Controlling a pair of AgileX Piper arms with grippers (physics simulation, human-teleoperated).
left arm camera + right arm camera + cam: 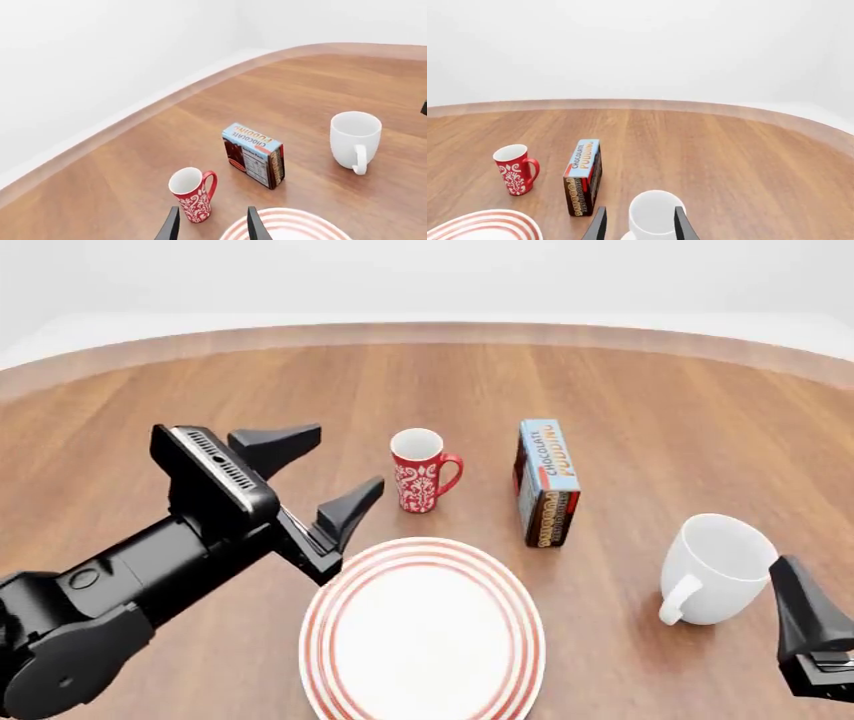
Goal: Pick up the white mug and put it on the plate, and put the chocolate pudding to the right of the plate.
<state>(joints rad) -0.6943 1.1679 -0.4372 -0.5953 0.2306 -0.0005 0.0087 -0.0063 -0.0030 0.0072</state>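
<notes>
The white mug [717, 568] stands upright on the table at the right, its handle toward the near side. My right gripper [639, 227] is open just in front of it, and the mug [654, 215] shows between its fingers [801, 615] without touching them. The chocolate pudding [547, 483] carton stands on edge in the middle, left of the white mug. The plate [318, 635] lies near the front centre with nothing on it. My left gripper [314, 480] hovers open and holds nothing, above the table left of the plate and the red mug.
A slim red mug with a white pattern [420, 472] stands behind the plate, left of the pudding carton [255, 155]. In the left wrist view it [193, 192] is close ahead of the fingers. The curved far table edge [427, 332] meets a white wall.
</notes>
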